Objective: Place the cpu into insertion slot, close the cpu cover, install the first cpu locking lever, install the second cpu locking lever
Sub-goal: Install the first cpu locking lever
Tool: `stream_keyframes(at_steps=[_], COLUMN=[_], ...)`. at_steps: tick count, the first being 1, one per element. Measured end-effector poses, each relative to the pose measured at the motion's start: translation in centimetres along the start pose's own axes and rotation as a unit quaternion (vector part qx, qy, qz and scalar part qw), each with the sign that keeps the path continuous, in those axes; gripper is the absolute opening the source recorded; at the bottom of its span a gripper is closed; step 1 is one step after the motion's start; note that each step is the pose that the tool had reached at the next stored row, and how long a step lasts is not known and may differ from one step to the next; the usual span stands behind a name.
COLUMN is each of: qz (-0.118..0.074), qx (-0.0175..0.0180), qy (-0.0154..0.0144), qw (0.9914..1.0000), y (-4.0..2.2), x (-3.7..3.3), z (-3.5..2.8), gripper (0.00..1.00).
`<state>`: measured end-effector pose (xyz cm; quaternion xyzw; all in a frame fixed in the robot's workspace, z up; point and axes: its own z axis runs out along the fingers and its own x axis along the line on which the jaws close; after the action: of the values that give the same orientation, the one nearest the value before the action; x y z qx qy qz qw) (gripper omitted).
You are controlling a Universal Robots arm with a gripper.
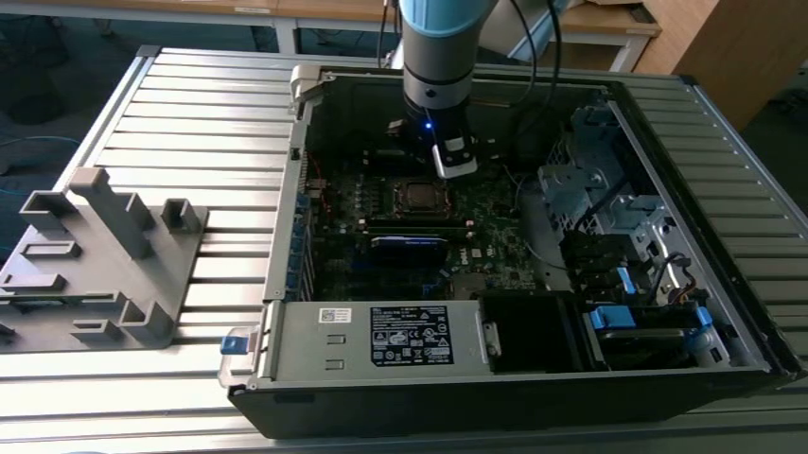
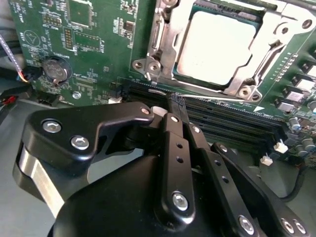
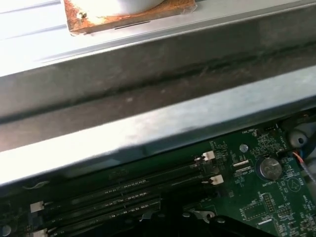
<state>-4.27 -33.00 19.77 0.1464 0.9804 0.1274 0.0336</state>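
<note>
The cpu [image 2: 217, 47], pale grey-brown, lies in the insertion slot [image 1: 417, 195] on the green motherboard. The silver cpu cover [image 2: 238, 85] lies flat around it, its window framing the chip. A thin silver lever rod [image 2: 212, 95] runs along the socket edge that faces the memory slots. My black gripper [image 2: 176, 101] is shut, nothing visibly between the fingertips. Its tip sits right at that rod, between socket and memory slots. In the exterior view the gripper [image 1: 430, 156] hangs inside the open case just behind the socket.
Long black memory slots [image 2: 232, 118] lie beside the socket, and a coin battery [image 2: 55, 69] sits on the board. The metal case wall [image 3: 148, 89] is close by. A labelled power-supply box [image 1: 378, 336] and drive cage [image 1: 606, 199] crowd the case. A grey fixture [image 1: 101, 255] stands on the slatted table.
</note>
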Motion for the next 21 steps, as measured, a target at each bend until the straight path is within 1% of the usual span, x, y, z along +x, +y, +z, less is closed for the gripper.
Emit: stream_keyframes(at_steps=[2,9,16,18,19,21], qz=[0.0,0.0,-0.001,-0.001,-0.001,-0.001], qx=[-0.0001,0.0,0.0064,0.0074,0.0087,0.0087], qy=[0.0,-0.0006,-0.0025,-0.0034,-0.0044,-0.0044], qw=[1.0,1.0,0.99998,0.99997,0.99995,0.99995], y=[-0.04,-0.09,-0.05,-0.07,-0.1,-0.1], x=[0.1,0.11,-0.09,-0.09,-0.09,-0.09], z=[0.05,0.24,0.32,0.41,0.49,0.49], gripper=[0.11,0.11,0.11,0.11,0.11,0.11])
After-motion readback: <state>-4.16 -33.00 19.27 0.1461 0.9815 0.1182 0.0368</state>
